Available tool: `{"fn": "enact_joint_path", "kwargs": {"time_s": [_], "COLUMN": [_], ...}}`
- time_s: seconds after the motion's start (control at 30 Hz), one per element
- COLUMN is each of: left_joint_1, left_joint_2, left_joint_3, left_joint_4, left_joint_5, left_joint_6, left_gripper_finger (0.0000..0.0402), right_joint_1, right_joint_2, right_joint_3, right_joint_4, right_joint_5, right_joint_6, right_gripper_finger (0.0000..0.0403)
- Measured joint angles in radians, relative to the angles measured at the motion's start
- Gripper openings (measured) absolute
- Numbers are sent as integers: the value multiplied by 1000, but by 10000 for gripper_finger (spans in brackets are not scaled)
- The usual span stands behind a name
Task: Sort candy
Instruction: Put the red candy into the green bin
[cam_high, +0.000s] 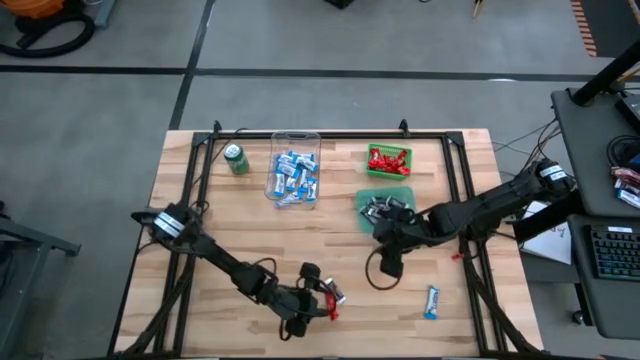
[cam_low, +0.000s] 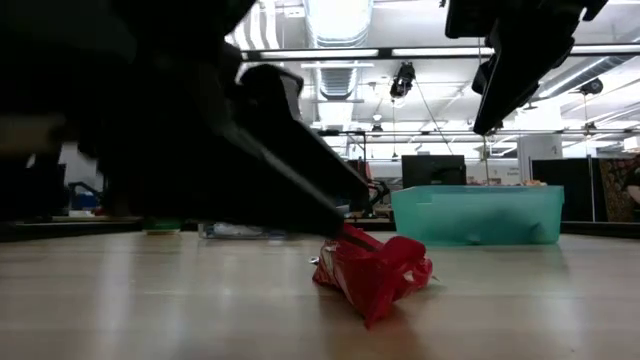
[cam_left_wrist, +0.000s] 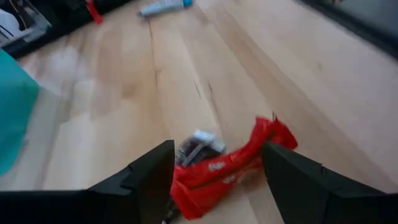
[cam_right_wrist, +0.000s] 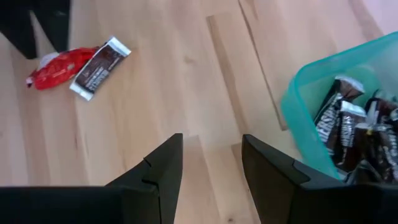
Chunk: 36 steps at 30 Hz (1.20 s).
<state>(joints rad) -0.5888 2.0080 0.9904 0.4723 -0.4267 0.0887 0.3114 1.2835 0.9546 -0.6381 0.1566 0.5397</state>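
**Left gripper spread over red candy at the front edge**

The left gripper (cam_left_wrist: 217, 180) sits near the table's (cam_high: 200, 210) front edge, fingers spread wide around a red candy (cam_left_wrist: 227, 171), not clamped. A black-and-silver candy (cam_right_wrist: 99, 67) lies touching it. The right gripper (cam_right_wrist: 211, 168), fingers parted and empty, hovers beside the teal bin (cam_right_wrist: 298, 118) of black-and-silver bars. A blue-and-white candy (cam_high: 431, 301) lies near the front right corner.
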Motion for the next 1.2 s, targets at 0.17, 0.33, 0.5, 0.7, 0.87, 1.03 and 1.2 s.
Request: {"fn": "enact_joint_path", "kwargs": {"time_s": [0.17, 0.33, 0.5, 0.7, 0.87, 1.03, 1.2], "left_joint_1": [18, 27, 26, 24, 13, -28, -73], "left_joint_2": [58, 75, 74, 67, 16, -62, -155], "left_joint_3": [23, 19, 18, 17, 16, 5, -4], "left_joint_4": [1, -1, -1, -6, -33, -94, -111], "left_joint_5": [61, 105, 105, 105, 83, -45, -192], "left_joint_6": [-39, -92, -96, -118, -125, -99, -106], "left_gripper_finger": [220, 189, 128, 41, 8, 8, 6], "right_joint_1": [12, 11, 11, 11, 23, 50, 81], "right_joint_2": [0, 0, 1, 1, 1, 3, 3], "right_joint_3": [-1, -3, -5, -7, -19, -30, -56], "right_joint_4": [1, 8, 24, 32, 124, 256, 458], "right_joint_5": [1, 2, 3, 8, 17, 30, 30], "right_joint_6": [23, 27, 27, 26, -22, -97, -231], "right_gripper_finger": [152, 152, 148, 146, 144, 145, 140]}}
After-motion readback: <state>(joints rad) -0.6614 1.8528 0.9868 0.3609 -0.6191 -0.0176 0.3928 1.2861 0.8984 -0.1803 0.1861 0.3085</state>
